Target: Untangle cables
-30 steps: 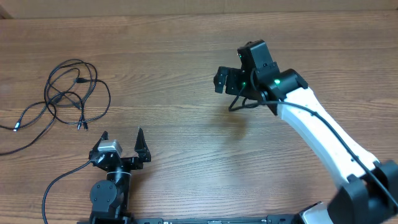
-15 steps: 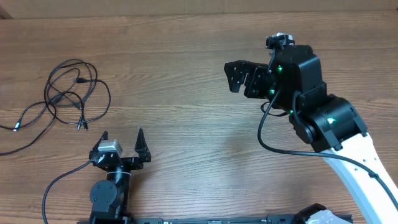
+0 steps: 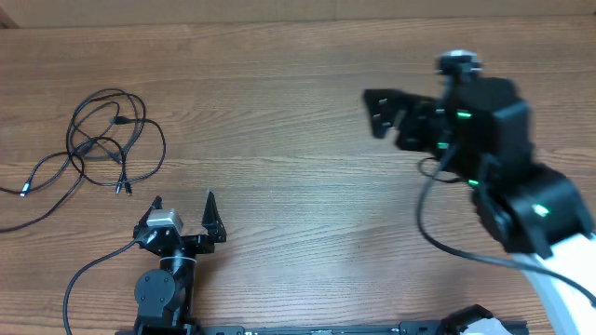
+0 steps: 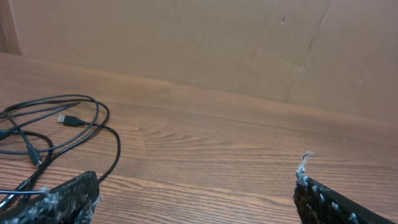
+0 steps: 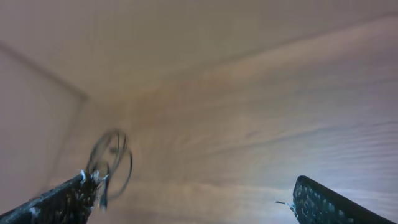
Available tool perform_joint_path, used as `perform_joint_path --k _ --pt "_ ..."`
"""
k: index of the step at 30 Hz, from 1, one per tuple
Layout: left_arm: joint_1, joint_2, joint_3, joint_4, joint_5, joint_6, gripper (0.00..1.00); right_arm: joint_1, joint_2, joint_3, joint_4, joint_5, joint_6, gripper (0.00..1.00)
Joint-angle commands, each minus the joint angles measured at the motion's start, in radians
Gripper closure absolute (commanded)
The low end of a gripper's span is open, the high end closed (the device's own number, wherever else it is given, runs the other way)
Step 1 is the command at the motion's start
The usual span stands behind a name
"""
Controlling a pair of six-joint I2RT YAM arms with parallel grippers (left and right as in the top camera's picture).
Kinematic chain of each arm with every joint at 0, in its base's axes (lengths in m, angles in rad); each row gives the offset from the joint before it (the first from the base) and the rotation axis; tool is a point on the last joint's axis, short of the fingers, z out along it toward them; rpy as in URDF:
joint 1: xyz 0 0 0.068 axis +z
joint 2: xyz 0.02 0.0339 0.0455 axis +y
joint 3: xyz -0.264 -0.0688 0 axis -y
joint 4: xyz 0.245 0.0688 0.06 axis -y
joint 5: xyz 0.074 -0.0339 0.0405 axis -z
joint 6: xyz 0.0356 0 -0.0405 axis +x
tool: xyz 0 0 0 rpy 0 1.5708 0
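The cables [image 3: 119, 121] lie as a loose black tangle of loops on the wooden table at the far left, with one silvery plug end [image 3: 23, 191] trailing toward the left edge. My left gripper [image 3: 183, 210] hovers well above the table near the front, just right of and below the tangle, open and empty. In the left wrist view the cables [image 4: 69, 120] lie ahead on the left, beyond the open left gripper [image 4: 196, 200]. My right gripper [image 3: 378, 113] hangs high over the table's right half, far from the tangle and open. The blurred right wrist view shows the cables [image 5: 111, 155] far off past the right gripper [image 5: 193, 200].
The wooden table [image 3: 298, 205] stretches between the two arms. A brown cardboard wall [image 4: 205, 43] stands along the far edge. The left arm's base [image 3: 160, 293] and its thick black wire sit at the front left.
The right arm has risen and swung to the right, away from the table's middle, its gripper still open. The left arm and the cables have not moved.
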Motion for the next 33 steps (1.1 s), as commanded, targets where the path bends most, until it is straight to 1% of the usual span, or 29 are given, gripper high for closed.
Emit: perform_joint_path --k 1,5,8,17,20,33 --pt "0.008 -0.011 -0.003 0.000 0.009 0.027 0.00 -0.103 -0.064 -0.005 0.002 0.009 0.000 0.00" --pt "0.008 -0.011 -0.003 0.000 0.009 0.027 0.01 -0.211 -0.099 -0.005 -0.006 0.008 0.000 0.00" --pt "0.008 -0.011 -0.003 0.000 0.009 0.027 0.00 -0.252 -0.118 -0.005 -0.028 0.009 0.000 0.00" --pt "0.008 -0.011 -0.003 0.000 0.009 0.027 0.01 -0.267 -0.172 -0.022 -0.140 0.008 0.000 0.00" --pt "0.008 -0.011 -0.003 0.000 0.009 0.027 0.00 -0.267 -0.192 -0.084 -0.140 0.009 0.000 0.00" --pt "0.008 -0.011 -0.003 0.000 0.009 0.027 0.00 -0.267 -0.266 -0.498 -0.145 0.009 0.000 0.00"
